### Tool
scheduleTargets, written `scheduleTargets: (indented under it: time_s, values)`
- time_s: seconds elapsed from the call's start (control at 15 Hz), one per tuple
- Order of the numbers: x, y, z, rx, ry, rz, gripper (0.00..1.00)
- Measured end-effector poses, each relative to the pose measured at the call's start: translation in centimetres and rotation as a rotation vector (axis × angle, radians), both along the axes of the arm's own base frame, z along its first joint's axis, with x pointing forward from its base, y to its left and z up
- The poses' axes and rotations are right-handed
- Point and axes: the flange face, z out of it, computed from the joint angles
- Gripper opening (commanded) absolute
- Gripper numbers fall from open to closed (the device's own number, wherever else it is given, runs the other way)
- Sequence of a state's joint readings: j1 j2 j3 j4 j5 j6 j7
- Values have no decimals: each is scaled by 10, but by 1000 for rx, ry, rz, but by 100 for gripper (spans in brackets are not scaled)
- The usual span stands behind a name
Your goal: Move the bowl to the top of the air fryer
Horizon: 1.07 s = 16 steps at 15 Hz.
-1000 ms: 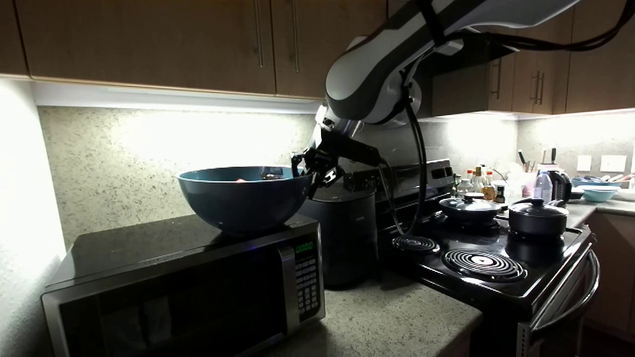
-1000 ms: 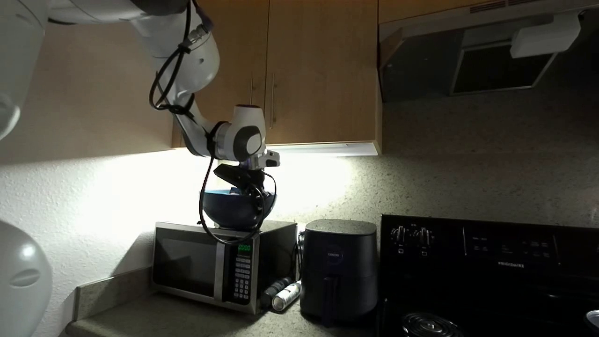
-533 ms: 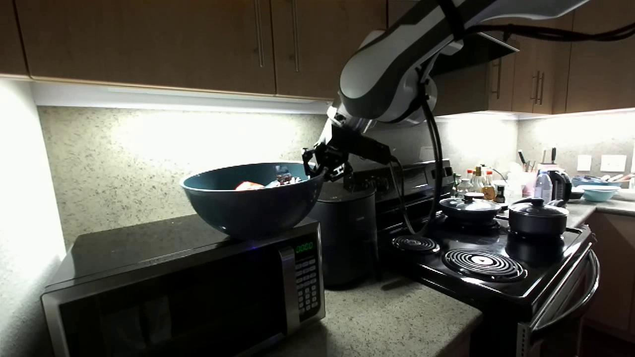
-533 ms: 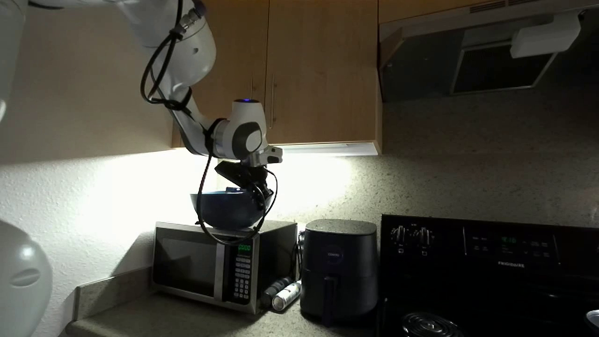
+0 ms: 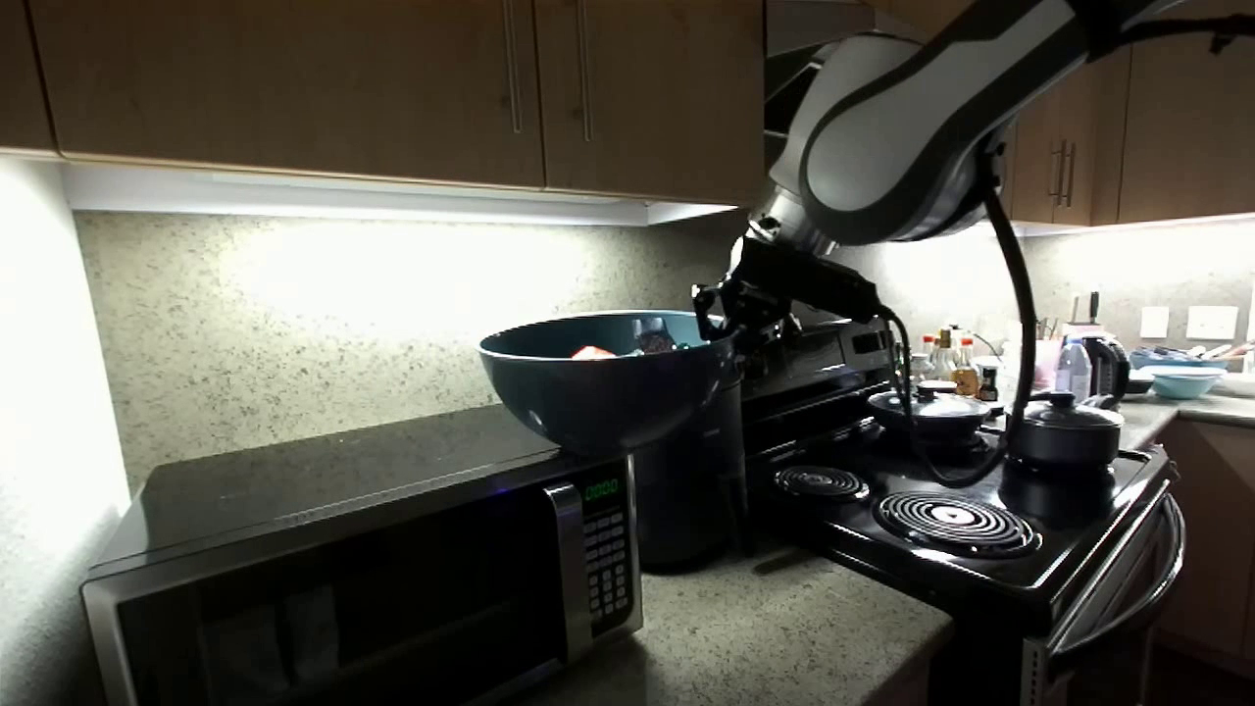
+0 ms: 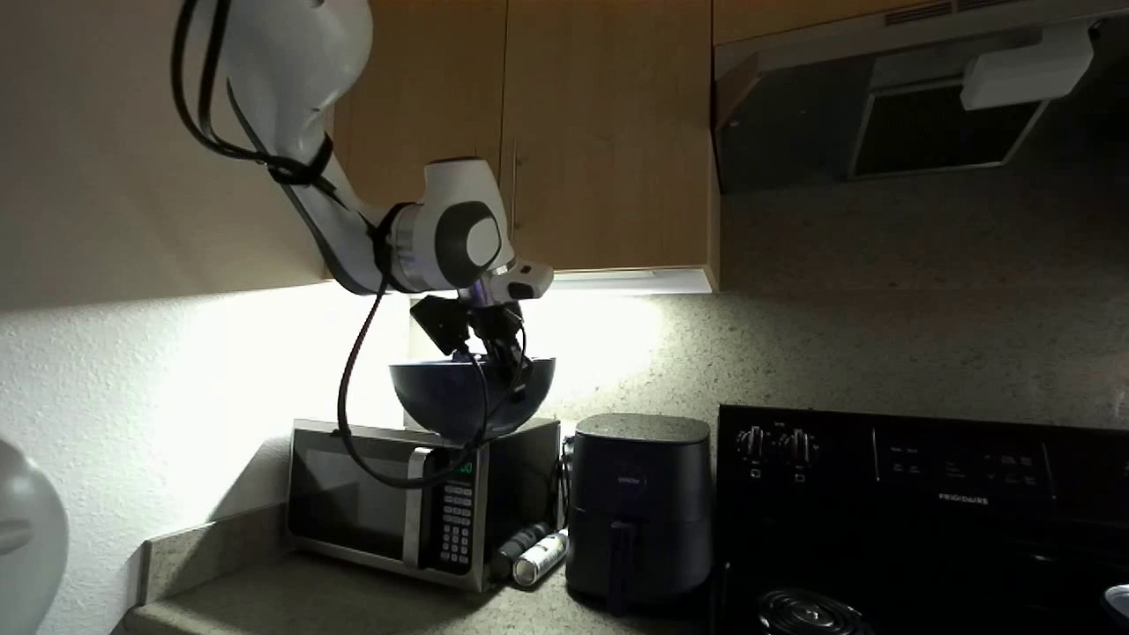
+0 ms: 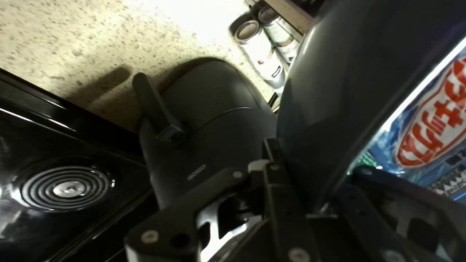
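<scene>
In an exterior view the large, wide, round, matte blue bowl [image 5: 603, 402] is found near the centre of the frame, and the black two-finger gripper [image 5: 726, 336] is at its right end. The gripper's jaws are drawn close together on the rim, one inside the bowl and one outside, with the thin wall between them; so it has hold of the bowl. The wrist view shows the same thing: the bowl occupies the upper right of the frame, and its wall comes down between the jaws at the lower centre. Inside it, at the right edge of the frame, lies a blue plastic packet with red characters [image 7: 431, 134].

In both exterior views the bowl is over the right part of the wide silver-and-black microwave [image 6: 353, 503] (whether its base touches the top, I cannot tell). The black, upright, boxy, round-edged air fryer [image 6: 657, 520] stands to the right of the microwave; in an exterior view the bowl hides its upper part, and in the wrist view it is left of the bowl. Two cylindrical containers [image 6: 540, 558] lie between it and the microwave.
</scene>
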State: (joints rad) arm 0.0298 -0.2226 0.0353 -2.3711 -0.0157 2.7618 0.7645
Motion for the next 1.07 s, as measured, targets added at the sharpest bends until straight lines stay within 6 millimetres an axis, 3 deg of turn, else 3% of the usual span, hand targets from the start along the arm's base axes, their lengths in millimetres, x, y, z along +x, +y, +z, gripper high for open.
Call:
scheduleTargets:
  time_s: [0.27,0.53,0.73,1.07]
  values:
    - [-33,-32,-6,84,24,-129,8]
    - [-39,-29,-9,98,37,-129,2]
    - [-32,-34,-18,72,22,-179,2]
    - [4,-70,-8,66,-35,-376,2]
